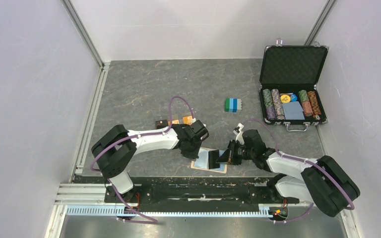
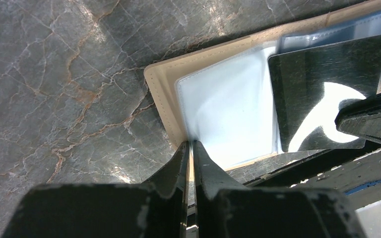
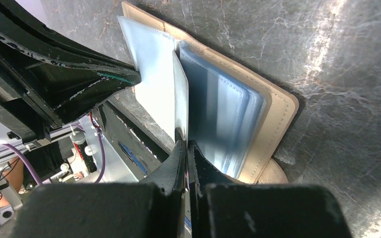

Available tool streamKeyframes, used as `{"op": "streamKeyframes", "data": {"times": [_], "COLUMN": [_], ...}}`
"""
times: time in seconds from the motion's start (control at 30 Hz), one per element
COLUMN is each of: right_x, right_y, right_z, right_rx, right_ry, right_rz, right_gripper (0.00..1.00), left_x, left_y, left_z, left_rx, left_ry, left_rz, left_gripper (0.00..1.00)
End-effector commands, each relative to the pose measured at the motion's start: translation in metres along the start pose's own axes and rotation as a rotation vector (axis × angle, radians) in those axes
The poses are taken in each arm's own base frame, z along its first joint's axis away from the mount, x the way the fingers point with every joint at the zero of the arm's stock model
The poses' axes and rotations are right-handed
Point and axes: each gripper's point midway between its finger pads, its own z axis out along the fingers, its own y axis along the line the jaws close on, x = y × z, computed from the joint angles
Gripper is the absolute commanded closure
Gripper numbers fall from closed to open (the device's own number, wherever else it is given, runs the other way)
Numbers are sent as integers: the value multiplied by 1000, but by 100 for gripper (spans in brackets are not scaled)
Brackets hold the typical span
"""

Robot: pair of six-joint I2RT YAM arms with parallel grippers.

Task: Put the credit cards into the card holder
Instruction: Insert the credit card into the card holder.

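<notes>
**Status.** The card holder (image 2: 159, 83) lies open on the table (image 1: 144, 84) at the near edge, between the two arms. The left gripper (image 2: 190, 149) has its fingers pressed together on the outer edge of the holder's left flap, pinning it. The right gripper (image 3: 184, 145) pinches the black card (image 2: 320, 84) by one end and holds it at an angle over the clear sleeves (image 3: 228, 114), leading edge near the fold. No view shows whether that edge has entered a pocket. The orange-gold cards (image 1: 187, 119) lie on the table behind the left arm, partly hidden by it.

**Risks noted.**
1. Missed pocket. The sleeves are thin, glossy and stacked close. The card's edge may slide between two leaves or ride over the top one instead of entering a slot.
2. Holder shift. The insertion push runs toward the left gripper's hold. If that pinch catches little more than a thin edge, the flap may slip free or buckle and the holder would skate.
3. Card twist. The card is held at one end only, so resistance at the pocket mouth could pivot it in the grip.
4. Finger clash. The two grippers work close together, so further advance could bring them into contact.
</notes>
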Motion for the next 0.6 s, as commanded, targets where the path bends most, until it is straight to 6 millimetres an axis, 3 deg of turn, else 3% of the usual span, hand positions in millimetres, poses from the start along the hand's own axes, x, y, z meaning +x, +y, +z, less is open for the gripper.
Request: {"op": "streamKeyframes", "data": {"times": [0.0, 0.23, 0.57], "right_x": [8, 11, -3], "right_y": [-12, -9, 0], "right_z": [2, 8, 16], "right_rx": [29, -1, -40], "right_ry": [29, 61, 28], "right_rz": [6, 22, -10], "right_gripper": [100, 100, 100], "left_x": [9, 10, 10], "left_y": [16, 15, 14], "left_z": [11, 11, 11], "left_rx": [-89, -85, -86], "left_ry": [27, 31, 30], "left_rz": [-30, -28, -28], "left_gripper": [89, 89, 88]}}
